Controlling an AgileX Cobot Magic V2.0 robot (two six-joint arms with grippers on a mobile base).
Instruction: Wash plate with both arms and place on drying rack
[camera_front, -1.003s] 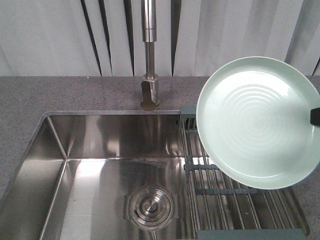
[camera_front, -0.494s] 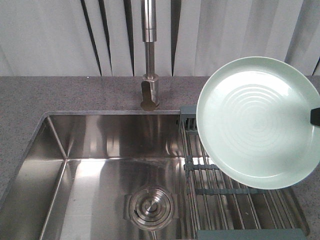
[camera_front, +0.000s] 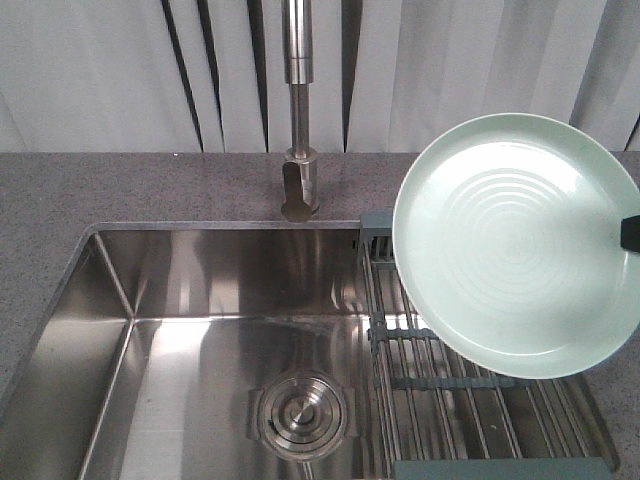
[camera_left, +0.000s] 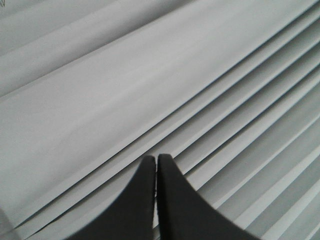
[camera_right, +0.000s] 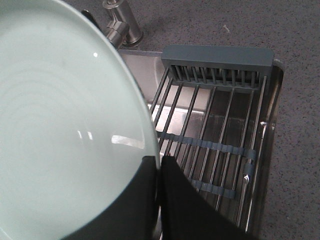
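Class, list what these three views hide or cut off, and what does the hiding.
Front view: right gripper mostly cut off by the right edge; plate covers part of the drying rack.
Right wrist view: plate runs off the left edge.
Left wrist view: left gripper faces only curtain; sink unseen there.

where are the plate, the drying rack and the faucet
plate (camera_front: 510, 250), front view, centre of its ringed inner face
drying rack (camera_right: 217, 56), right wrist view, slotted grey-blue end piece
faucet (camera_front: 298, 100), front view, upright steel stem

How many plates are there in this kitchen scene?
1. The pale green plate is held at its rim by the right gripper, raised over the drying rack. It hides part of the rack, so another could lie behind it.
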